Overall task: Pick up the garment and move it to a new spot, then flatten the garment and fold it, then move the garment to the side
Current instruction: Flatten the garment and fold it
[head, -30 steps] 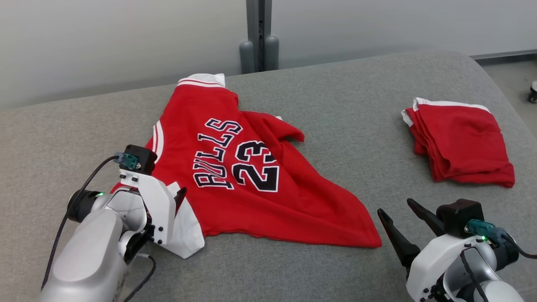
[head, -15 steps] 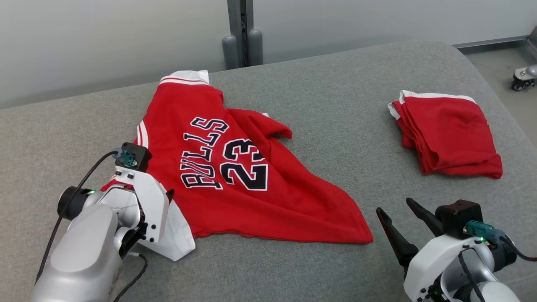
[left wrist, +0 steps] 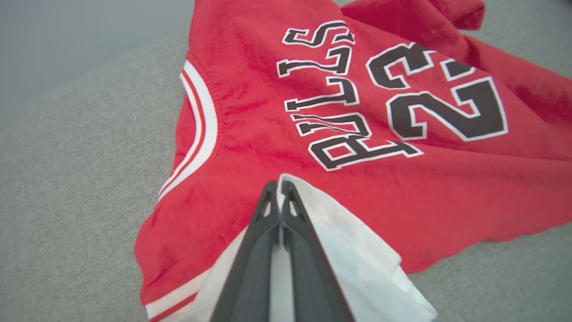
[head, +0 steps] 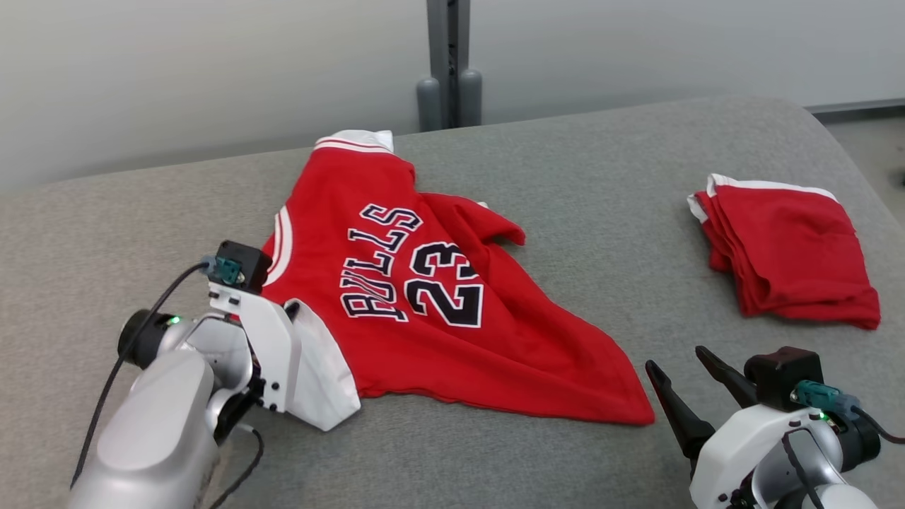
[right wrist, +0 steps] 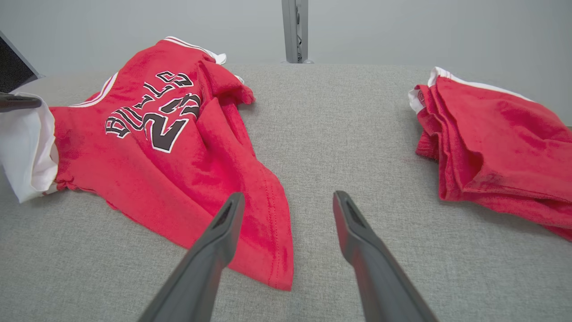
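head: high, fwd-down | L-wrist: close | R-wrist: low | shared: jersey [head: 495,353]

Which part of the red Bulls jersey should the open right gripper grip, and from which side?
Probably the pointed hem corner of the jersey, approached from the robot's right: it juts out flat toward the right gripper, while the left gripper pinches the white sleeve.

A grey fabric-covered table [head: 587,212] with a rounded far-right corner carries a folded red garment [head: 788,247] on its right side, white trim along its far edge. Behind the table stands a grey upright post [head: 449,42], with two short grey cylinders [head: 428,102] at its foot, against a pale wall [head: 177,71]. Grey floor [head: 866,138] shows at the far right.
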Robot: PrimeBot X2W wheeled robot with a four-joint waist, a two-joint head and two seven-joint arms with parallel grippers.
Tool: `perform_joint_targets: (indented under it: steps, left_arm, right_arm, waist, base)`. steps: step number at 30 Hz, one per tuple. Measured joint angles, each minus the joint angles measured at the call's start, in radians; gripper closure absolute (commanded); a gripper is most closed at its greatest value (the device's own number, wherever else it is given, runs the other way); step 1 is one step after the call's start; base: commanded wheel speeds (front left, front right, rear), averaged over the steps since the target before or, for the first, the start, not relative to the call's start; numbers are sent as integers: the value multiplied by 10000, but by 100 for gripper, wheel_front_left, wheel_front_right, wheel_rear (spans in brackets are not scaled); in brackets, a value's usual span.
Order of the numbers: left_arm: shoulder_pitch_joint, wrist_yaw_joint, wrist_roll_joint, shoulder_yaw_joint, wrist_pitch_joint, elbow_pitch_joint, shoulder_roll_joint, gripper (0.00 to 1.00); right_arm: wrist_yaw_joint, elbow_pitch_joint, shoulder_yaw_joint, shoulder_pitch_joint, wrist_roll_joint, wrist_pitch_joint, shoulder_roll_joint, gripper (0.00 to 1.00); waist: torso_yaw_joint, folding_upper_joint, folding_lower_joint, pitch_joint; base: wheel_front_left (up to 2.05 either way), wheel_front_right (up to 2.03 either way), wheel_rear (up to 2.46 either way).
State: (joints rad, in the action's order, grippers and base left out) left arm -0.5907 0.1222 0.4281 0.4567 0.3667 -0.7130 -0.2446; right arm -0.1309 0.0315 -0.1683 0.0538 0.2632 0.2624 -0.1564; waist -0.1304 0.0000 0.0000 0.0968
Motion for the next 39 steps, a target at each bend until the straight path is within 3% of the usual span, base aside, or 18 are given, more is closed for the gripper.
perform_joint_targets:
  steps: [9,17,18,19,20,30,39]
  left_arm:
    - [1678,-36,405,-71,-359,1741,-453,100]
    - [3080,-190,803,-142,-71,3172,-865,100]
    - [3212,-201,840,-150,-59,3289,-899,91]
    - [3342,-268,899,-186,-8,3388,-930,62]
    - [3478,-320,953,-213,-2,3471,-972,0]
    - [4839,-443,1335,-464,-6,3741,-1569,0]
    - [5352,-1070,1361,-1651,-2372,4763,-1898,0]
  right_arm:
    - [0,36,138,-301,247,27,-217,0]
    - [0,-86,238,-580,384,159,-414,0]
    - [0,-104,247,-591,403,159,-422,0]
    - [0,-109,253,-600,416,169,-431,0]
    - [0,-117,257,-614,431,188,-441,0]
    - [0,-209,318,-798,428,334,-443,0]
    - [0,-579,562,-807,355,-290,-261,0]
  waist:
    - [1053,0,0,-480]
    - [2008,0,0,-943]
    - [2099,0,0,-986]
    - [2183,0,0,-1025]
    - [2253,0,0,-1062]
    - [2254,0,0,-1050]
    - [1740,0,0,-896]
  base:
    - [0,0,0]
    - [0,0,0]
    - [0,0,0]
    - [0,0,0]
    - [0,0,0]
    - [0,0,0]
    - [0,0,0]
